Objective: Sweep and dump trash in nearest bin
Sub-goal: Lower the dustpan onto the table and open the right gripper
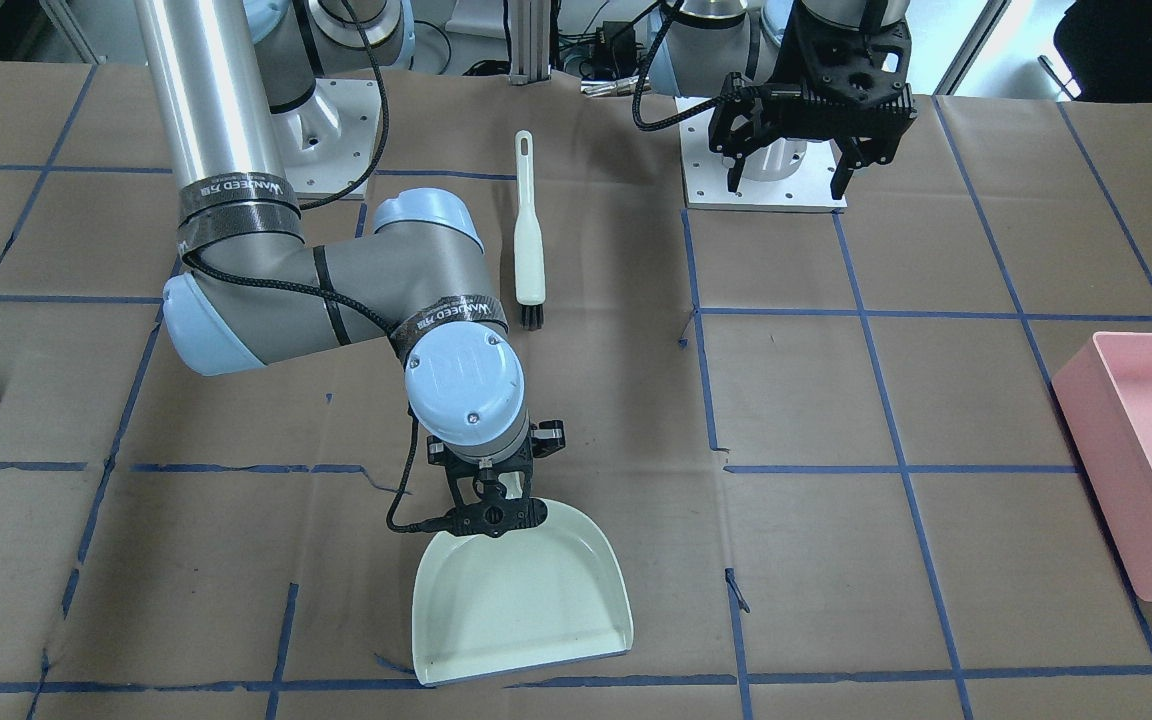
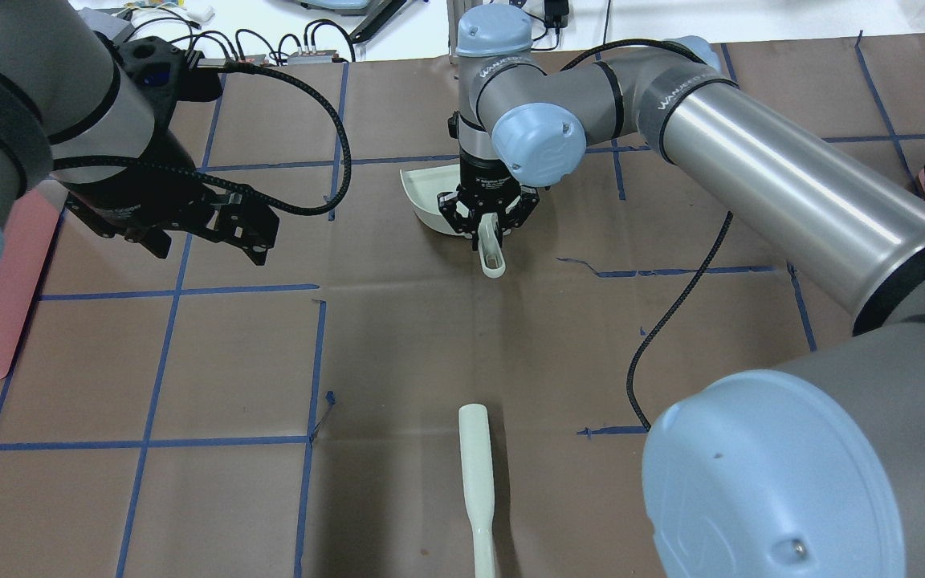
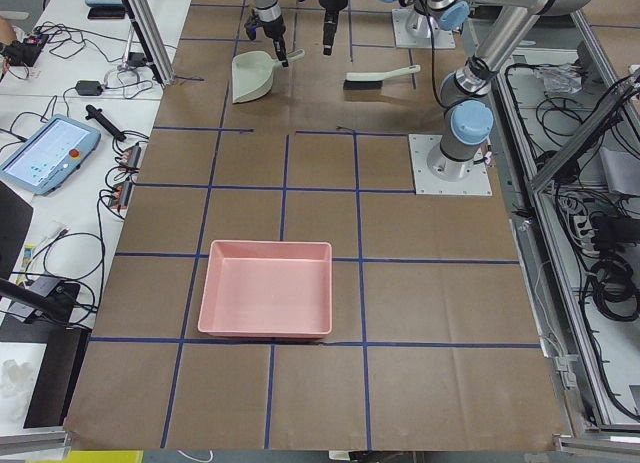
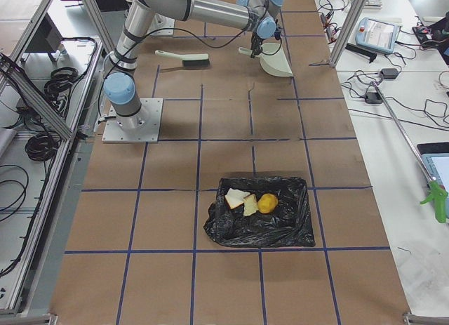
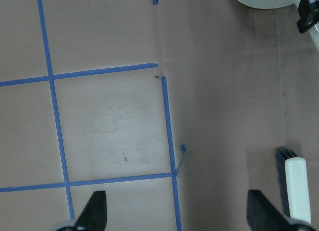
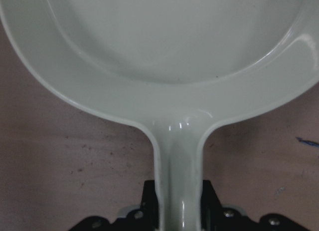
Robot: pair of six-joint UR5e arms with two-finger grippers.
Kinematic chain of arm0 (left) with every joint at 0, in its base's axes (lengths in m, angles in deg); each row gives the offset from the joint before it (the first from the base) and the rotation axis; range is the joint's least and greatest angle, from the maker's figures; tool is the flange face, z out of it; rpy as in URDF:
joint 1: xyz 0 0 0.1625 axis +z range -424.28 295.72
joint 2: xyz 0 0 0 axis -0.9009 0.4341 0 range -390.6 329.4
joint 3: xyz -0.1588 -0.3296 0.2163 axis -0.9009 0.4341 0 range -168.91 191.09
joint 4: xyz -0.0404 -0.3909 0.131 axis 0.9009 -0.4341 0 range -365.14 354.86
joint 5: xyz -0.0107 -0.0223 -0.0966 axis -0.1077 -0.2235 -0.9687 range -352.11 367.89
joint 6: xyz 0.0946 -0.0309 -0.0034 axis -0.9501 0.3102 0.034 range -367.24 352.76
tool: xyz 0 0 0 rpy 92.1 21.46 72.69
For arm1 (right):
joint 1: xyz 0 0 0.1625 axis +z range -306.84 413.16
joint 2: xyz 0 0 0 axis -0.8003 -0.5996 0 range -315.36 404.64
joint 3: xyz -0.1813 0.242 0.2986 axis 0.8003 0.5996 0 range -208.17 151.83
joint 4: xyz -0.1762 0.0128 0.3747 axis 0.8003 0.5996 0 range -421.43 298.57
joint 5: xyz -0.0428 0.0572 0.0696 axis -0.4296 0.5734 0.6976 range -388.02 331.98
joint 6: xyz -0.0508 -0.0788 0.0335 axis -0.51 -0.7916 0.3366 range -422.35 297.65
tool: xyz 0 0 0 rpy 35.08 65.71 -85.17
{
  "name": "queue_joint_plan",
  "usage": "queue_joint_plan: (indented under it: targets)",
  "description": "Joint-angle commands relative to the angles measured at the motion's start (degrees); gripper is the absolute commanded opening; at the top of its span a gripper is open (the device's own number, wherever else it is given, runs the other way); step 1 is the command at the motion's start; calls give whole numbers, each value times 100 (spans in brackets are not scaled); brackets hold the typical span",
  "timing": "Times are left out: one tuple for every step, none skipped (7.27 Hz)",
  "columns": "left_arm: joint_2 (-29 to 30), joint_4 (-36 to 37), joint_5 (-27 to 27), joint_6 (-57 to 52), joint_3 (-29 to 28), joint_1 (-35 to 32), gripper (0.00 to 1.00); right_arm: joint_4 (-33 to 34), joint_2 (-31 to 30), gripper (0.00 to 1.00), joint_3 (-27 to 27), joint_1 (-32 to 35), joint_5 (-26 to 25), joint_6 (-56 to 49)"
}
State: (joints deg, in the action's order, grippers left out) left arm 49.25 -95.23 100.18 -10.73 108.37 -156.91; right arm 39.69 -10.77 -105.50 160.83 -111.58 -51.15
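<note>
The trash lies inside a black bag-lined bin (image 4: pixel 259 214): a yellow potato (image 4: pixel 267 202) and two bread pieces (image 4: pixel 236 198) beside it. My right gripper (image 1: pixel 496 497) (image 2: pixel 488 223) (image 6: pixel 178 203) is shut on the handle of a pale green dustpan (image 1: pixel 521 600) (image 2: pixel 428 197) (image 6: pixel 164 41), whose pan is empty and low over the table. A white brush (image 1: pixel 529 235) (image 2: pixel 477 482) (image 5: pixel 297 188) lies free on the table, nearer the robot. My left gripper (image 1: pixel 804 165) (image 2: pixel 218 229) (image 5: pixel 179 213) hangs open above the table, holding nothing.
A pink bin (image 3: pixel 266 288) (image 1: pixel 1151 460) stands at the table's end on my left side. The black bin stands at the end on my right side. Brown paper with blue tape lines covers the table (image 1: pixel 886 400). Cables and devices lie beyond its far edge.
</note>
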Motion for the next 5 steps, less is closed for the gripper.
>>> queue_joint_plan:
  targets:
    - [-13, 0, -1, -2, 10, 0, 100, -14, 13, 17, 25, -9, 6, 23]
    - [22, 0, -27, 7, 10, 0, 100, 12, 21, 21, 51, -9, 15, 23]
    - [13, 0, -10, 7, 10, 0, 100, 21, 21, 18, 52, -9, 6, 31]
    - [4, 0, -10, -2, 18, 0, 100, 21, 30, 18, 52, -18, 6, 127]
    - [4, 0, -10, 7, 10, 0, 100, 21, 30, 26, 52, -9, 6, 145]
